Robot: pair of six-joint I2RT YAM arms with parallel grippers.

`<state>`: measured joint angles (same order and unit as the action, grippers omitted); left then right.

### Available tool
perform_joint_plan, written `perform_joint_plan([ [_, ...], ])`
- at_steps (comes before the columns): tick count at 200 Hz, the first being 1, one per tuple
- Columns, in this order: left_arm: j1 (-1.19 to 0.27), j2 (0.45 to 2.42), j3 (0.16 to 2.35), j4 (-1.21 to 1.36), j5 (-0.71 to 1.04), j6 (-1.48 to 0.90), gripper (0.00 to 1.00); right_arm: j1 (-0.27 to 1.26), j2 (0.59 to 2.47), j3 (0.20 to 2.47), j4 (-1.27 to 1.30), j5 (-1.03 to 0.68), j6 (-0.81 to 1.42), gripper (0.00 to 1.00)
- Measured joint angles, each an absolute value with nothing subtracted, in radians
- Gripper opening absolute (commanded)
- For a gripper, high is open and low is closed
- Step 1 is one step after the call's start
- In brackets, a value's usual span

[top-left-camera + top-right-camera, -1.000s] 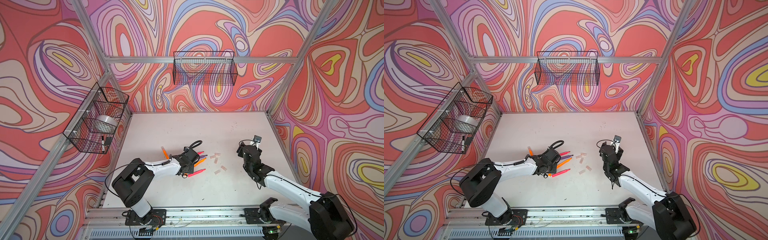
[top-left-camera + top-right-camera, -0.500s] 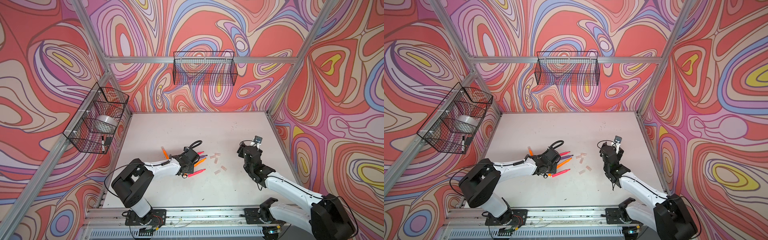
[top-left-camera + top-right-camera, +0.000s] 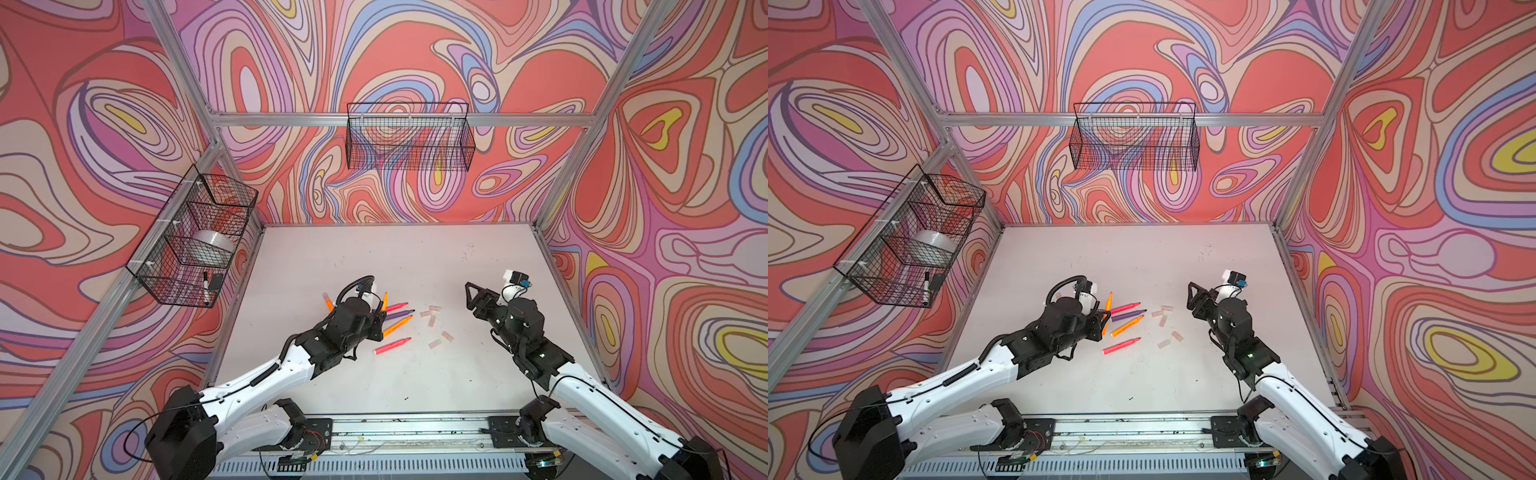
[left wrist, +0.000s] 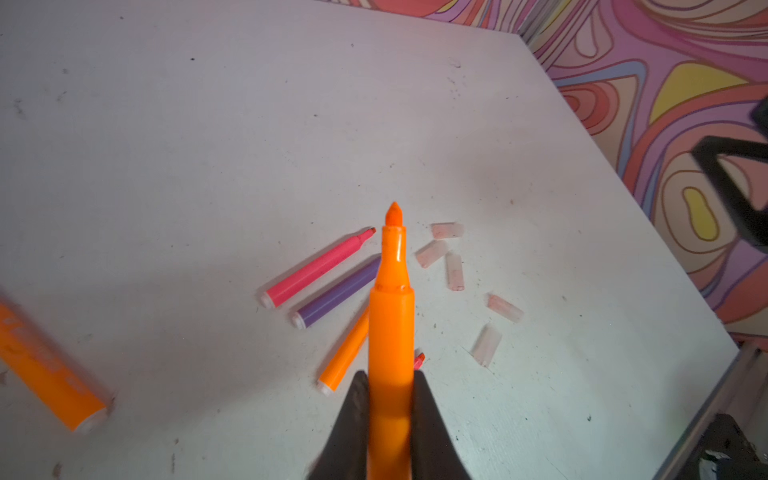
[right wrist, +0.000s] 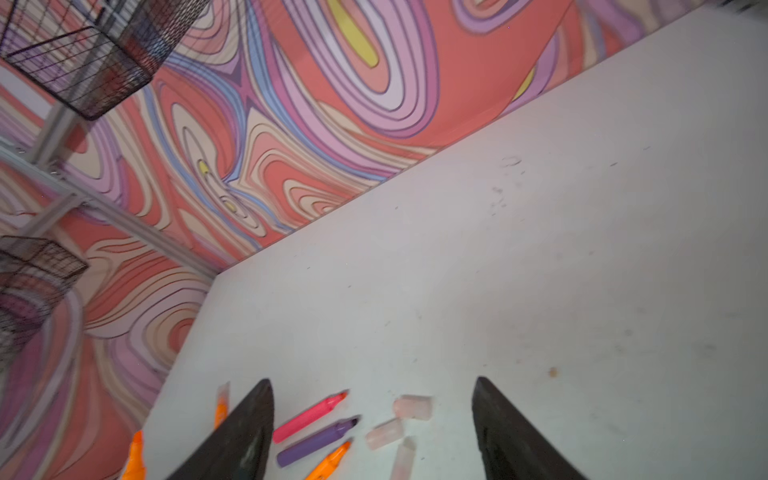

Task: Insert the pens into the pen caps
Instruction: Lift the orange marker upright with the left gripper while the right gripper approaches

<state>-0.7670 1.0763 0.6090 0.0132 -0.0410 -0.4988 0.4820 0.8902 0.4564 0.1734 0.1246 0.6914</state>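
Observation:
My left gripper [image 4: 390,386] is shut on an orange pen [image 4: 391,324], which sticks out tip first past the fingers. In both top views this pen [image 3: 384,300] [image 3: 1108,301] tilts up above the other pens. Below it on the table lie a pink pen [image 3: 397,307], a purple pen [image 3: 400,313], an orange pen [image 3: 397,325] and another pink pen [image 3: 392,345]. An orange pen with a pale cap on it [image 3: 328,301] lies further left. Several pale pen caps [image 3: 432,320] [image 4: 455,272] lie loose to the right. My right gripper [image 3: 471,297] [image 5: 372,380] hovers open and empty right of the caps.
A wire basket [image 3: 195,245] on the left wall holds a tape roll and a black-and-white marker [image 3: 205,286]. Another wire basket [image 3: 409,137] hangs on the back wall. A metal rail [image 3: 407,428] runs along the table's front edge, and patterned walls close the other sides.
My left gripper's jaws have closed the last bit onto the orange pen. Both arms have risen and turned.

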Motion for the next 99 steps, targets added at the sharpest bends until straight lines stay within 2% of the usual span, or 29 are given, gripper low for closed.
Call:
perform_joint_plan([
  [42,-0.767,1.097,0.518,0.205,0.058,-0.465,0.0,0.743,1.174,0.519,0.319,0.008,0.76,0.67],
  [59,-0.768,1.108,0.49,0.252,0.084,-0.459,0.0,0.767,1.205,0.521,0.382,-0.01,0.788,0.62],
  [99,-0.77,1.135,0.469,0.305,0.131,-0.445,0.0,0.821,1.266,0.588,0.432,-0.017,0.814,0.57],
])
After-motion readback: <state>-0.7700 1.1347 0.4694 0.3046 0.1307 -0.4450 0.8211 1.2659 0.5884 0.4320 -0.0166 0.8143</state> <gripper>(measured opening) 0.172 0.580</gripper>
